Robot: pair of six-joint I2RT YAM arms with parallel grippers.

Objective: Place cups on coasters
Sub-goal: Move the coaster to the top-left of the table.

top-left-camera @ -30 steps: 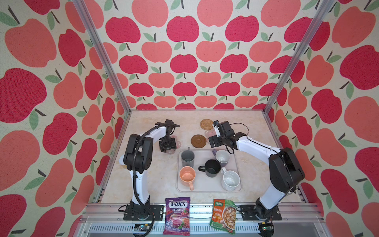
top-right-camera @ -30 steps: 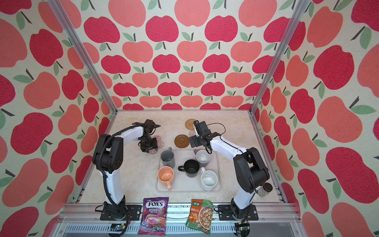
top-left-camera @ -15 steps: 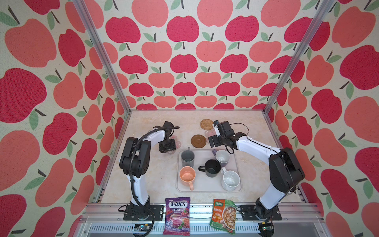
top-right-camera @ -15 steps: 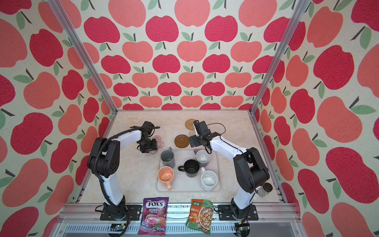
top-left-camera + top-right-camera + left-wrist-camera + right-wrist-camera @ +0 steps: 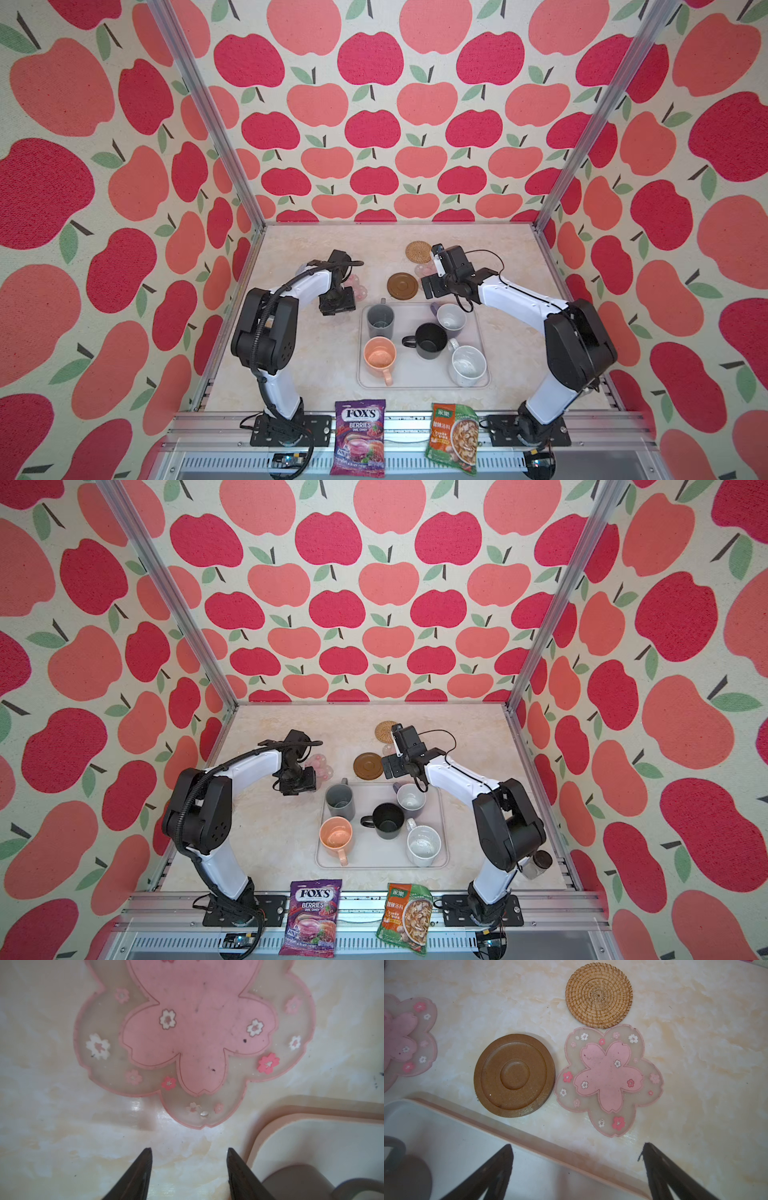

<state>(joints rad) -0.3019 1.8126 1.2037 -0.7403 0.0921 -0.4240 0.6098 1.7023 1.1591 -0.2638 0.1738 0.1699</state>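
The left gripper (image 5: pixel 189 1149) has its jaws part-open and empty, a pink flower-shaped coaster (image 5: pixel 197 1022) just beyond their tips; the right gripper (image 5: pixel 577 1145) gapes wide, empty, a brown round disc coaster (image 5: pixel 514 1075) ahead.

On the counter (image 5: pixel 324 365) a tray (image 5: pixel 419 380) lies toward the front. Five mugs stand in it: the rear-left mug (image 5: pixel 380 322), the front-left mug (image 5: pixel 379 355), the middle mug (image 5: pixel 432 340), the rear-right mug (image 5: pixel 451 320) and the front-right mug (image 5: pixel 468 365). Behind the tray lie four coasters: the left coaster (image 5: pixel 197 1028) off its rear-left corner, the middle coaster (image 5: pixel 402 286), the right coaster (image 5: pixel 609 1082) just beside that, and the back coaster (image 5: pixel 419 252) just behind the right one. Two packets (image 5: pixel 359 436) lie on the front rail (image 5: pixel 407 424).
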